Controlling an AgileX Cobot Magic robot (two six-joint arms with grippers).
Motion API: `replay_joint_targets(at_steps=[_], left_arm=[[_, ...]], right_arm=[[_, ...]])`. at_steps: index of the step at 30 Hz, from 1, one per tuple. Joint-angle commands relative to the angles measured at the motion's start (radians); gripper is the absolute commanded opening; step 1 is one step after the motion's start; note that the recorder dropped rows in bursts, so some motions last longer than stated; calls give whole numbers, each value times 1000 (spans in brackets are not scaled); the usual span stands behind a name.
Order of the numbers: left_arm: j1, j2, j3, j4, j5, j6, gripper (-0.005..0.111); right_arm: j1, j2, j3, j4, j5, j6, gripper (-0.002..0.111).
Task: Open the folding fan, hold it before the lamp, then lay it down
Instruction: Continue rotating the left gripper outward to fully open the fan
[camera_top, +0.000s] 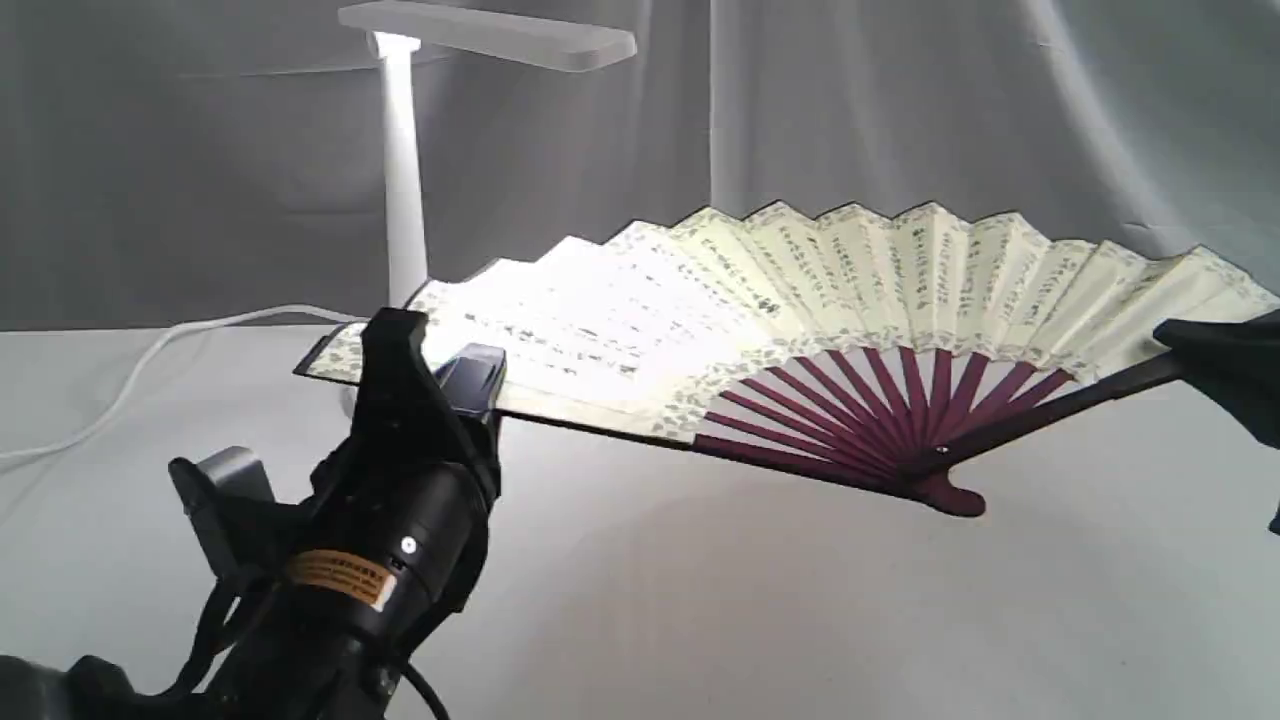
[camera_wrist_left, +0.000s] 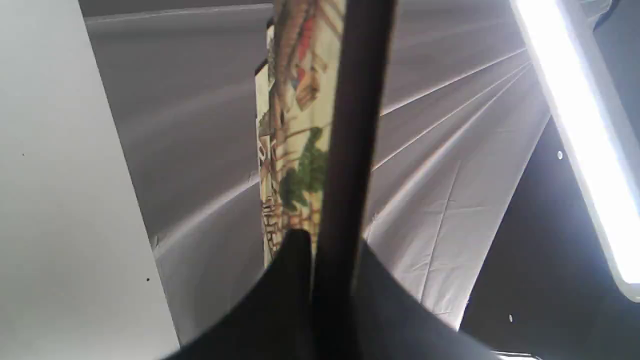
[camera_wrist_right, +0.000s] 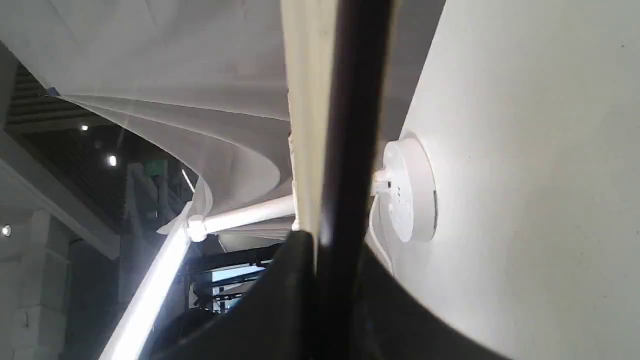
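The fan (camera_top: 800, 290) is being held fully spread in front of the lamp (camera_top: 405, 190), with its pleats nearest the lamp glowing bright under the lit head. The left gripper (camera_top: 440, 365) is clamping the fan's guard on the lamp side. The right gripper (camera_top: 1185, 350) is clamping the opposite guard, well apart from the lamp. The cord (camera_top: 150, 350) is trailing from the lamp across the table (camera_top: 700, 620).
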Motion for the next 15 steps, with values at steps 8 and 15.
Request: replay_joint_targets(at_steps=[8,15], left_arm=[[2,-19,0,-109,-46,-18,0],[2,-19,0,-110,-46,-20,0]], right_arm=[[-18,-3,-4,-37,-33,-25,0],[-18,-3,-4,-40,-33,-23,0]])
